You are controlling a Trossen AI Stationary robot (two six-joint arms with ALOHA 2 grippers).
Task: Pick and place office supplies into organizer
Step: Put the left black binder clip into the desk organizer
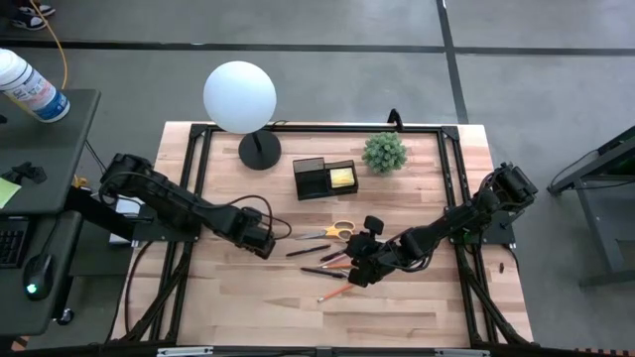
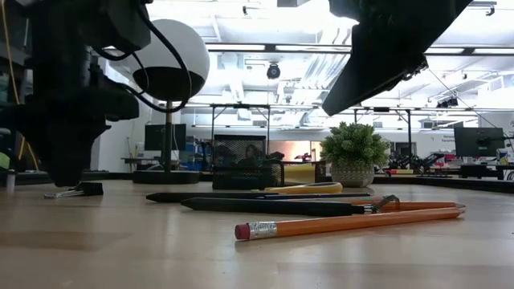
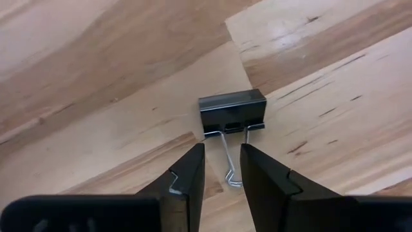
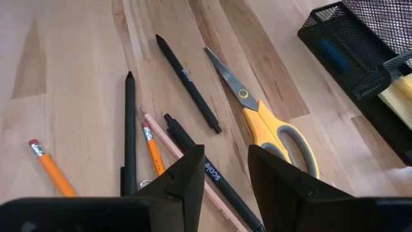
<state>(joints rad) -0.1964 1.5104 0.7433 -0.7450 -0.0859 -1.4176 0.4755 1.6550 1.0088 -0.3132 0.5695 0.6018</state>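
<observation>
- The left gripper (image 1: 266, 241) hangs low over the wooden table (image 1: 248, 297), left of centre, with its fingers (image 3: 187, 177) apart.
- A black binder clip (image 3: 232, 109) lies on the table just ahead of those fingers; its wire handle (image 3: 230, 158) reaches into the gap between them, and no contact is visible.
- In the low view the same clip (image 2: 74, 190) sits on the wood under the left gripper (image 2: 63, 172).
- The right gripper (image 1: 359, 270) hovers right of centre over the loose pens and pencils, fingers (image 4: 187, 177) apart and holding nothing.
- The yellow-handled scissors (image 4: 267, 122) lie flat and closed on the table, between the organizer and the pens; in the high view they (image 1: 332, 232) lie on the near side of the organizer.
- Beside the scissors lies a black pen (image 4: 188, 84), then another black pen (image 4: 130, 132), a short orange pencil (image 4: 153, 151) and an orange pencil with a red eraser (image 4: 50, 169).
- That long orange pencil (image 2: 349, 223) is the nearest item in the low view, with dark pens (image 2: 273, 205) behind it.
- The black mesh organizer (image 1: 324, 178) stands at the far middle of the table; a yellow sticky-note pad (image 1: 342, 177) sits in its right compartment.
- A white globe lamp (image 1: 240, 97) stands to the far left of the organizer, and a small green plant (image 1: 384, 152) to its right.
</observation>
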